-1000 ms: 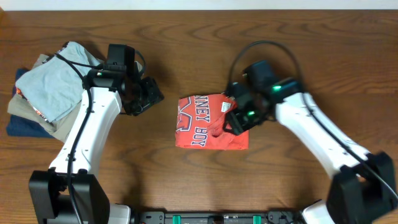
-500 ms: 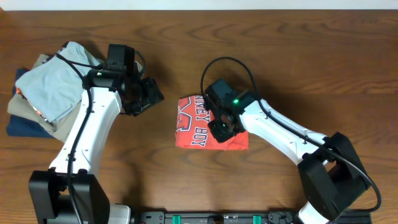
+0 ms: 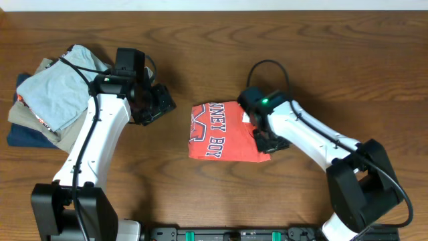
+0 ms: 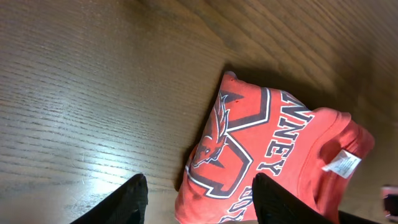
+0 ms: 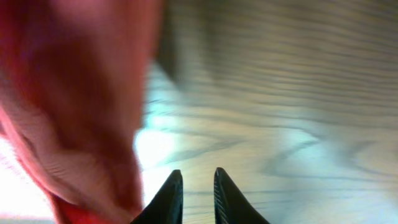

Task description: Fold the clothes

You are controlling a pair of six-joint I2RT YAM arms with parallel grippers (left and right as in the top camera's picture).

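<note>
Pulled back off the lettering [image 3: 214,130] to the arm-side edge of the coral-red T-shirt [image 3: 237,152] with the right gripper [image 3: 269,142], jaws almost together and no cloth visible between them. Lies as a folded rectangle at the middle of the table [image 3: 200,53], print up, neck tag [image 4: 341,163] showing. Hangs off to the other side with the left gripper [image 4: 199,180], jaws wide and empty. Risks snagging that edge on the low right gripper, dragging the top layer and spoiling the fold.
</note>
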